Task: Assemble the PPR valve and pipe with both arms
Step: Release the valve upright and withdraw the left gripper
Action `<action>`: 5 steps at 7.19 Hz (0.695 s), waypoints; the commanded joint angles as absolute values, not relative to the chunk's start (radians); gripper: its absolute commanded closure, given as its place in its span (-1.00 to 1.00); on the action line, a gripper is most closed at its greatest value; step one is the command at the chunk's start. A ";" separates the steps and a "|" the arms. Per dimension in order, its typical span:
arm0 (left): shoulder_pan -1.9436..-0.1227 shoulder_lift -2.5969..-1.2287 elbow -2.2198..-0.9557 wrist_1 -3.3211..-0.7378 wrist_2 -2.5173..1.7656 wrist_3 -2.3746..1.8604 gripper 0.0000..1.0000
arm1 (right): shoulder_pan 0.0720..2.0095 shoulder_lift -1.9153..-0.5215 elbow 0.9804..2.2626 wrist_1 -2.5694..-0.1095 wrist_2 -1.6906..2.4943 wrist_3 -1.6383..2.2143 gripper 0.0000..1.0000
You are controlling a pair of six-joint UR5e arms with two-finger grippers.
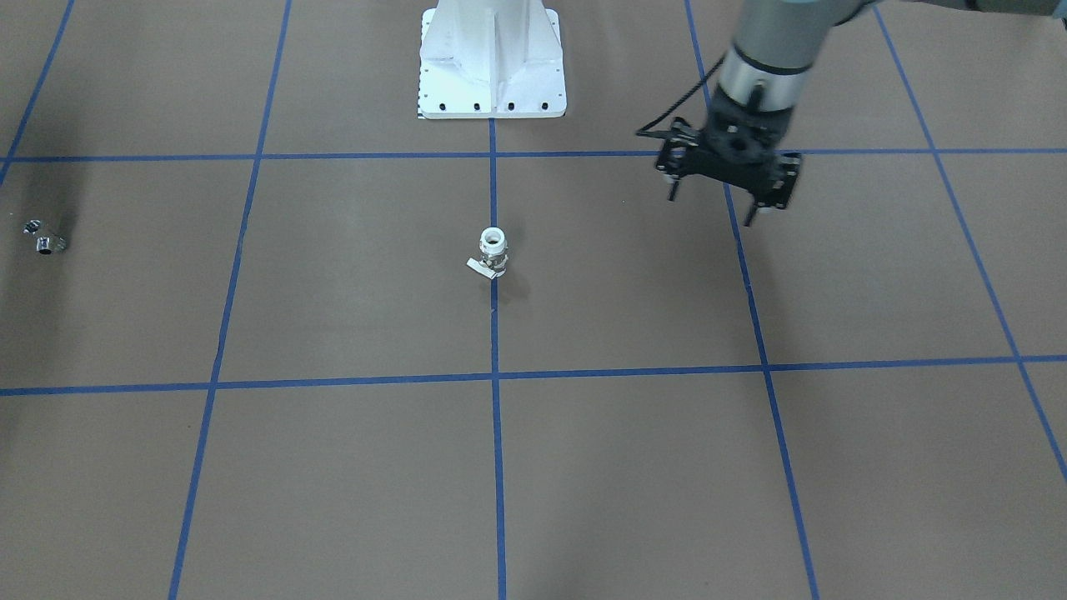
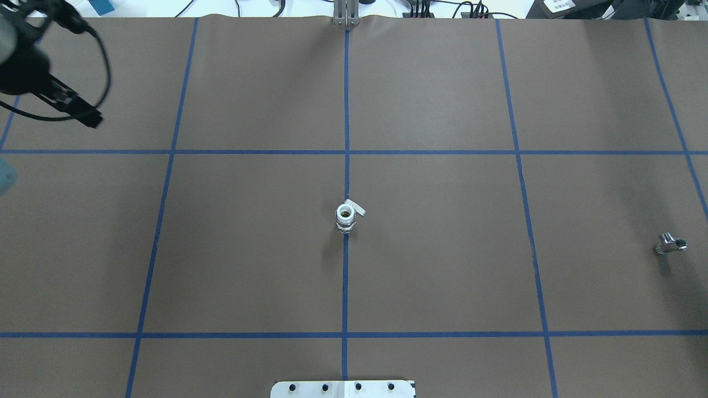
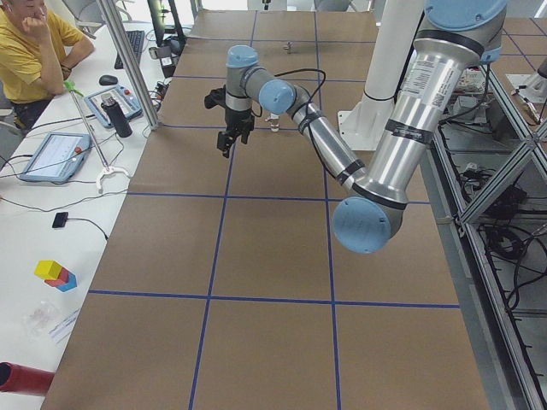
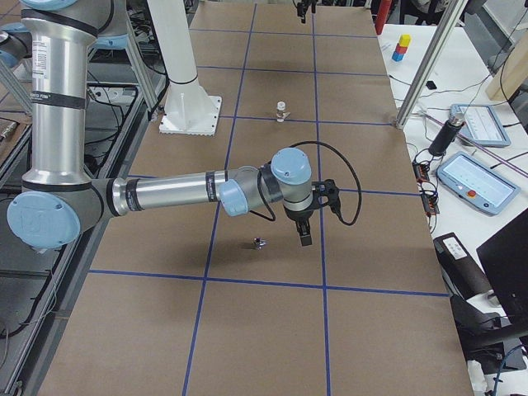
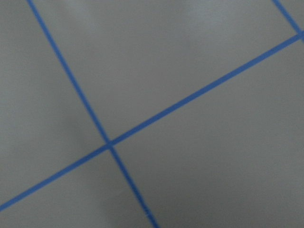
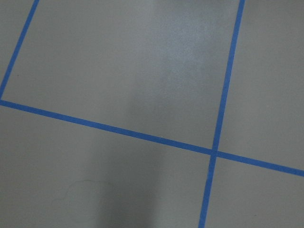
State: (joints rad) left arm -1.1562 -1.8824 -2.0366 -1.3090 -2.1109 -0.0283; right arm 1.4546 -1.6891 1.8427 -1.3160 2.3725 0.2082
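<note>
Nearest, seen from the robot's right end: the right gripper (image 4: 304,239) hovers well clear of the pipe (image 4: 259,243) without touching it. Its fingers are spread wide. The pipe lies loose on the tabletop (image 1: 333,292). Mid-table, the PPR valve (image 1: 493,252) stands upright on the centre tape line, white open end up, lever out sideways, nobody holding it. Farthest, the left gripper (image 1: 709,208) hangs above the tabletop, well apart from the valve, fingers (image 1: 672,190) spread and empty. By my read nothing's done yet: both pickups and the joining are left.
</note>
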 commanded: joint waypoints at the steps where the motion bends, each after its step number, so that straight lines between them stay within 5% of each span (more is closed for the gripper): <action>1: -1.447 -1.758 -1.936 -1.321 -2.227 0.361 -1.00 | 1.372 -1.797 1.904 -1.184 2.343 0.369 -0.99; 5: -1.606 -1.591 -1.780 -1.580 -2.233 0.322 -1.00 | 1.091 -1.879 1.832 -0.852 2.117 0.594 -0.99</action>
